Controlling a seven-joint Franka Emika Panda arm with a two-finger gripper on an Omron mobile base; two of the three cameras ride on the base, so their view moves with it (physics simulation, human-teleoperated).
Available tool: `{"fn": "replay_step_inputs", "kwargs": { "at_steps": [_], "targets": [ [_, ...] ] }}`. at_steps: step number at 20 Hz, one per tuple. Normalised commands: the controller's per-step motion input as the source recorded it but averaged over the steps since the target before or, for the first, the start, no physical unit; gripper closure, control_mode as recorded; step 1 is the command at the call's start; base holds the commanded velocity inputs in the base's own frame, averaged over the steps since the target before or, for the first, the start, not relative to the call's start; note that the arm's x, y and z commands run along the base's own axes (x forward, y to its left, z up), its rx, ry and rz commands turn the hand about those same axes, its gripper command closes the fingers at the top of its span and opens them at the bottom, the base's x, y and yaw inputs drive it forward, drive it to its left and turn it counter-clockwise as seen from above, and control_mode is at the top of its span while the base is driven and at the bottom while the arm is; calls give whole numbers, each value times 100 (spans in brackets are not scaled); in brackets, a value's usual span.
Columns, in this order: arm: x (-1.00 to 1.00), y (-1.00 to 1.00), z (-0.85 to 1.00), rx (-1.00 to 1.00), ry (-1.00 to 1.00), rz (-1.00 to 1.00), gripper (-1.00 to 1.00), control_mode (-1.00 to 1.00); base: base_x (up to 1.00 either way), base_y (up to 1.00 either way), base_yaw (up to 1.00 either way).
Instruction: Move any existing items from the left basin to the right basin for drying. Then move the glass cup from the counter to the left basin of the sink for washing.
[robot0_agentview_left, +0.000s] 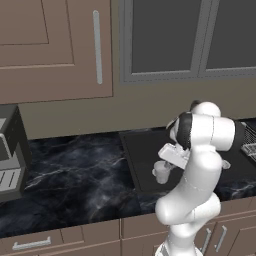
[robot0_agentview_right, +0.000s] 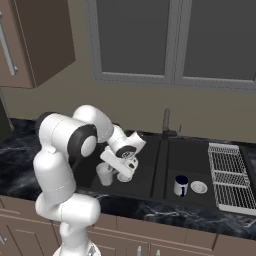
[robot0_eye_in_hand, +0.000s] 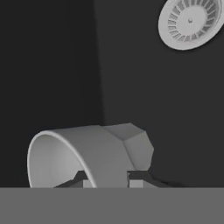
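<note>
From the veined black bench (robot0_agentview_left: 75, 170), the scene runs right to the sink (robot0_agentview_right: 160, 155), where the robot's fingers (robot0_eye_in_hand: 106, 178) pinch the wall of the glass cup (robot0_agentview_left: 161, 171) just below its rim, holding it over the left basin (robot0_agentview_right: 145, 165) short of the pale drain (robot0_eye_in_hand: 190, 22). Further right of the sink's divider, a small white mug with a dark blue inside already stands in the right basin (robot0_agentview_right: 192, 157). The second step looks nearly done: what remains is lowering the tumbler to the basin floor and releasing it upright.
</note>
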Motion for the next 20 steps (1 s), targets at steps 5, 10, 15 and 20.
{"fn": "replay_step_inputs", "kwargs": {
  "at_steps": [5, 10, 15, 20],
  "targets": [
    [24, 0, -20, -2, -11, 1, 100, -100, 0, 0, 0],
    [22, 0, -21, 0, -10, 1, 100, -100, 0, 0, 0],
    [20, 0, -22, 0, -3, 1, 100, -100, 0, 0, 0],
    [18, 0, -21, 0, 0, 1, 100, -100, 0, 0, 0]
  ]
}}
